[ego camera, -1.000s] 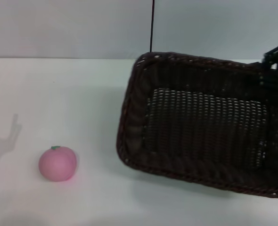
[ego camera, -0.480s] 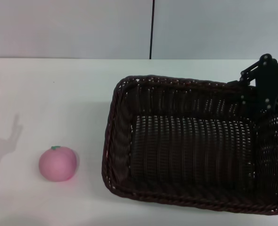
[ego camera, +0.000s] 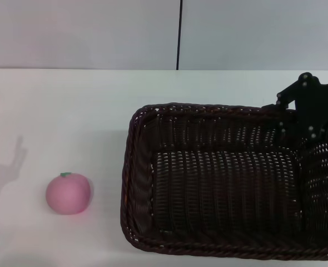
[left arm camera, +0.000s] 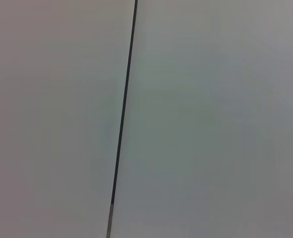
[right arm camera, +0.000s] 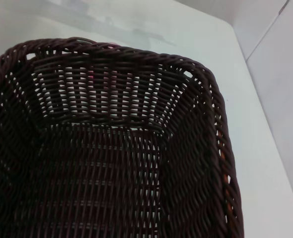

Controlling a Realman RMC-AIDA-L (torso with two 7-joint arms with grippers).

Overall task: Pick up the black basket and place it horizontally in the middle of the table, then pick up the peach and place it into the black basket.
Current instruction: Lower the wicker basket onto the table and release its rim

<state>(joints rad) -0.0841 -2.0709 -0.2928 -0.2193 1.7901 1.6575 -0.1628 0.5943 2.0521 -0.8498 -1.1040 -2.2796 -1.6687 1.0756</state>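
Observation:
The black basket (ego camera: 132, 167) is held almost level just over the right half of the white table (ego camera: 69, 111), long side across, open side up and empty. My right gripper (ego camera: 304, 119) is at its far right corner, shut on the braided rim. The right wrist view looks down into the basket (right arm camera: 136, 54) from that end. The pink peach (ego camera: 68, 193) with its green leaf sits on the table to the left of the basket, a small gap apart. My left gripper is out of view; its wrist view shows only the wall.
A grey wall with a dark vertical seam (ego camera: 180, 33) runs behind the table's far edge. An arm's shadow (ego camera: 8, 167) falls on the table at the far left. The basket's near rim lies close to the table's front edge.
The basket has come down from a tilt to almost level and has shifted left and toward me. The right gripper moved with it. The peach has not moved.

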